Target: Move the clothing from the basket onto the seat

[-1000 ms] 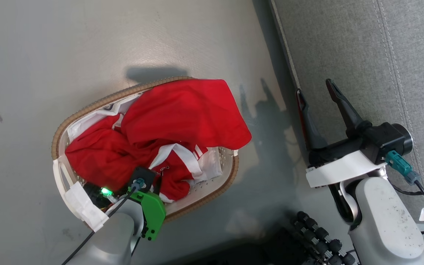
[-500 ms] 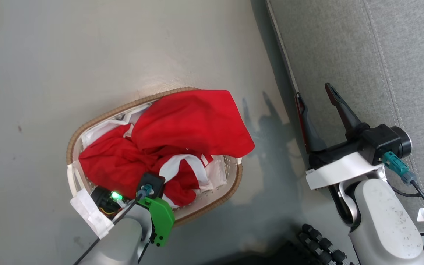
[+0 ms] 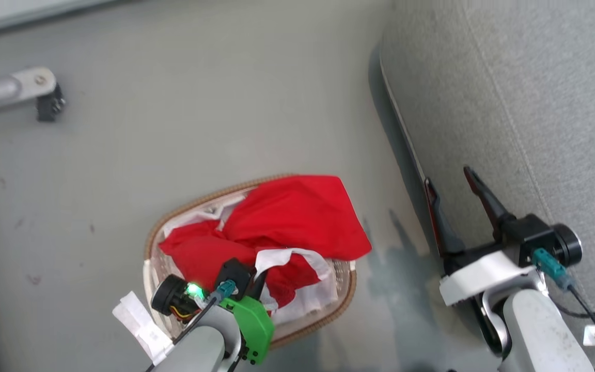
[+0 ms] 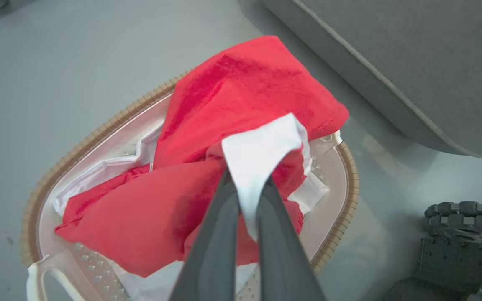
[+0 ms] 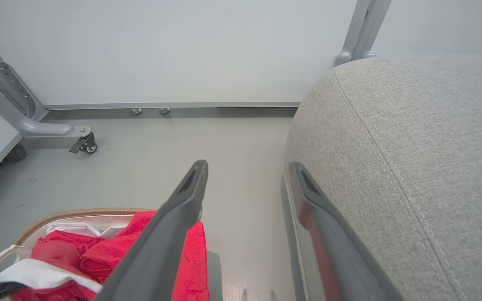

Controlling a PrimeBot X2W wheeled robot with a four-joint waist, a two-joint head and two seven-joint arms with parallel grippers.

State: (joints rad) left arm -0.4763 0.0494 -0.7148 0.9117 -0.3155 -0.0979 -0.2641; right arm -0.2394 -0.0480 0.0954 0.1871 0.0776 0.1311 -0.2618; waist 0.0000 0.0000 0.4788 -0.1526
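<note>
Red clothing (image 3: 297, 222) with white trim is heaped in the oval basket (image 3: 186, 213) on the floor. In the left wrist view my left gripper (image 4: 247, 180) is shut on a white trim band (image 4: 262, 148) of the clothing (image 4: 241, 92), which rises a little above the pile and the basket rim (image 4: 78, 146). From the head, the left gripper (image 3: 262, 276) sits at the basket's near side. My right gripper (image 3: 447, 175) stands open and holds nothing, against the edge of the grey seat (image 3: 509, 103). The right wrist view shows that right gripper (image 5: 248, 165) open beside the seat (image 5: 412, 146).
A grey metal frame leg with a caster (image 3: 44, 98) stands on the floor at the far left, also seen as the caster (image 5: 84, 144) before a pale wall. A dark ribbed part of my base (image 4: 462, 234) lies right of the basket.
The head camera has tilted, so the whole picture shifted and the basket sits lower. The white band now arches up in my left gripper. The right gripper stays open.
</note>
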